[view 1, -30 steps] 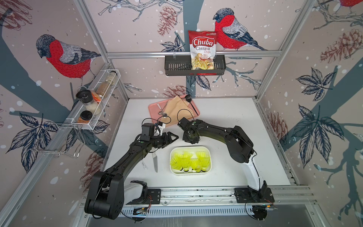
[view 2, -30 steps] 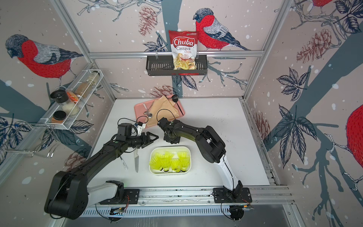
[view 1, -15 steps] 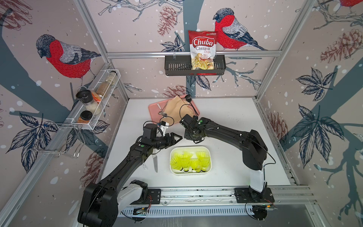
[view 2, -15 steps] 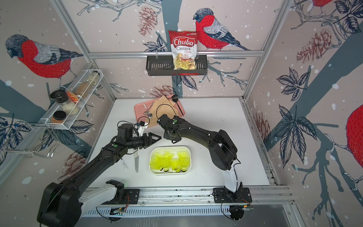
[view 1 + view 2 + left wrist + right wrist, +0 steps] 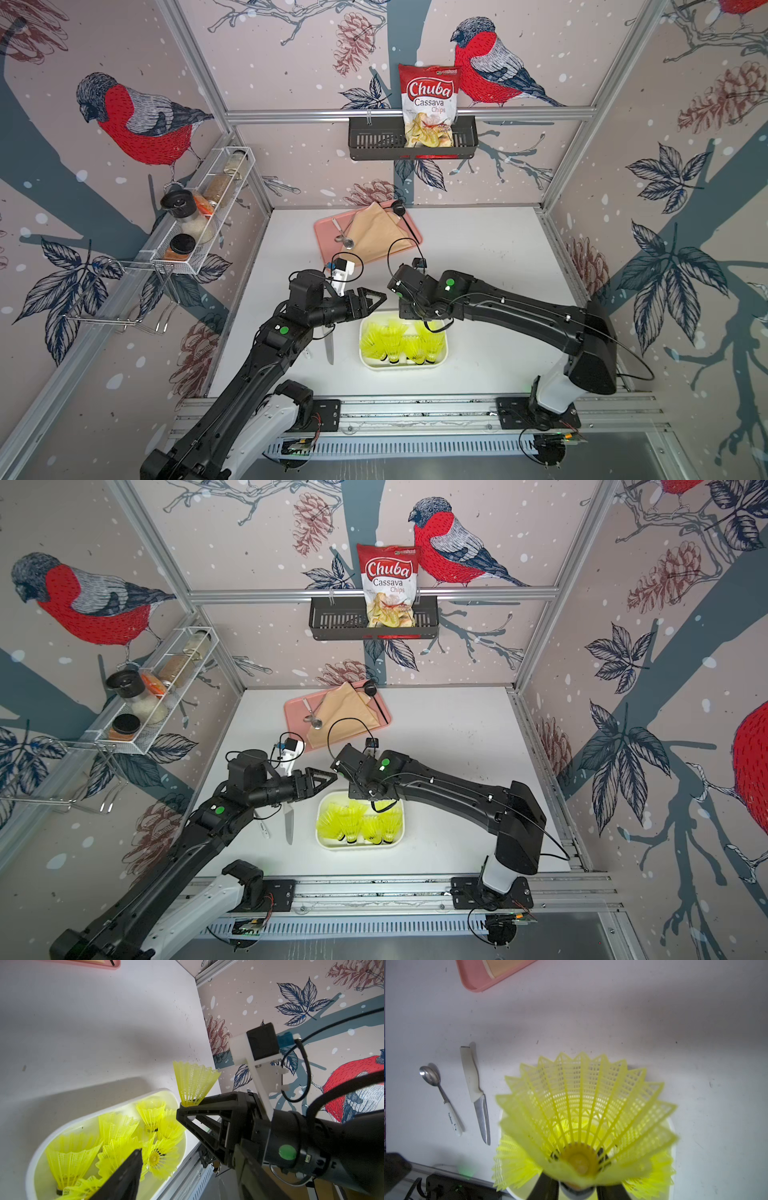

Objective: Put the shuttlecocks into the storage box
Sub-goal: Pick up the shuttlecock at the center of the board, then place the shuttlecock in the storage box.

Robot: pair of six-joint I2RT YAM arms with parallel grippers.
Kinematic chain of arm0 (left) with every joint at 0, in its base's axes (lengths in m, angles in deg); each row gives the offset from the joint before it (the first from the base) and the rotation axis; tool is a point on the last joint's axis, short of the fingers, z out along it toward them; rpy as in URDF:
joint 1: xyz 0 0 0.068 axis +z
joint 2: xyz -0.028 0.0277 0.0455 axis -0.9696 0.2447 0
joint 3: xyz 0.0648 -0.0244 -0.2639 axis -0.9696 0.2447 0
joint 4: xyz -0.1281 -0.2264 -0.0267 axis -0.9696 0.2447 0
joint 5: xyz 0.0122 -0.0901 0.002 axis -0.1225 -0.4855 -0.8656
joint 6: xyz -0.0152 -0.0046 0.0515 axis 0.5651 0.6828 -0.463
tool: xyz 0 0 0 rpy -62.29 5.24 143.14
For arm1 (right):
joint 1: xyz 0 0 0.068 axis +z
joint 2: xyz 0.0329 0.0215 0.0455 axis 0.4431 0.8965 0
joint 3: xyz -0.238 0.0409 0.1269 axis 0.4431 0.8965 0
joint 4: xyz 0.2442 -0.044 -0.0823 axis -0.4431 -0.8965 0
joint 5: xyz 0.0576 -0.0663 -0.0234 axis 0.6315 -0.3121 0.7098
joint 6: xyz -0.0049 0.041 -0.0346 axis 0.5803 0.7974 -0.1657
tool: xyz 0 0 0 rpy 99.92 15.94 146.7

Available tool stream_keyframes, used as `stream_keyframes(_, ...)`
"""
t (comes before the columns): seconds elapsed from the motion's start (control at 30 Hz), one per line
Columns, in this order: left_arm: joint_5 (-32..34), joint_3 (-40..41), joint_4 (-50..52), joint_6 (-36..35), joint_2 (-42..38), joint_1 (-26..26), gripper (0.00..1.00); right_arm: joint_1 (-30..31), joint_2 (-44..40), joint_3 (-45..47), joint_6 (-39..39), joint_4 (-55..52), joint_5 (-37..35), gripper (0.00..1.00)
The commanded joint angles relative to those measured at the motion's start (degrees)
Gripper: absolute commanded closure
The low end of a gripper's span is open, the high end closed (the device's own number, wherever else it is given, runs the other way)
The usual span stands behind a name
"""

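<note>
At the near side of the table [image 5: 498, 266], the storage box [image 5: 400, 366] already kept a heap of shuttlecocks [image 5: 390, 337]. Above its far rim the right gripper [image 5: 187, 1108] pinched one more shuttlecock [image 5: 194, 1082] by the cork end, its skirt flaring out of the grip. During the last second this arm had lifted and drawn back and the left gripper [image 5: 375, 301], spread and empty, had come closer beside it. So, to my judgement, only the release into the box remained

A lab robot test cell dressed as a kitchen: an aluminium frame [image 5: 291, 114] holds bird-print panels. Behind the left gripper [image 5: 374, 300] runs the arms' mounting rail [image 5: 415, 409]. A spice rack [image 5: 172, 262] hangs to its left and a chip-bag basket [image 5: 374, 143] ahead.
</note>
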Motion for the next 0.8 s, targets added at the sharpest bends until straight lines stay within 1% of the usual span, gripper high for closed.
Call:
stream_keyframes(0.0, 1.8, 0.2, 5.6, -1.3, -2.8, -0.9, 0.28, 3.2, -2.3, 1.8, 3.8, -2.7, -2.9, 0.79)
stream_keyframes(0.17, 3.3, 0.4, 10.2, -1.9, -6.5, -3.6, 0.27, 8.2, -3.6, 4.0, 6.5, -3.7, -4.3, 0.79)
stream_keyframes(0.37, 7.2, 2.2, 11.8, 0.5, -9.9, -9.9, 0.28, 11.3, -3.7, 7.8, 8.5, -2.6, -4.5, 0.79)
stream_keyframes(0.57, 11.5, 5.5, 8.4, 6.5, -12.2, -17.4, 0.28, 13.2, -2.6, 9.5, 9.4, -1.5, -4.0, 0.79)
stream_keyframes(0.7, 15.5, 7.4, 6.4, 9.0, -12.6, -23.1, 0.29, 13.7, -2.2, 10.7, 10.0, -0.7, -3.9, 0.79)
stream_keyframes(0.77, 17.1, 8.1, 5.7, 10.0, -12.6, -25.1, 0.28, 13.7, -2.1, 11.3, 10.1, -0.2, -4.0, 0.79)
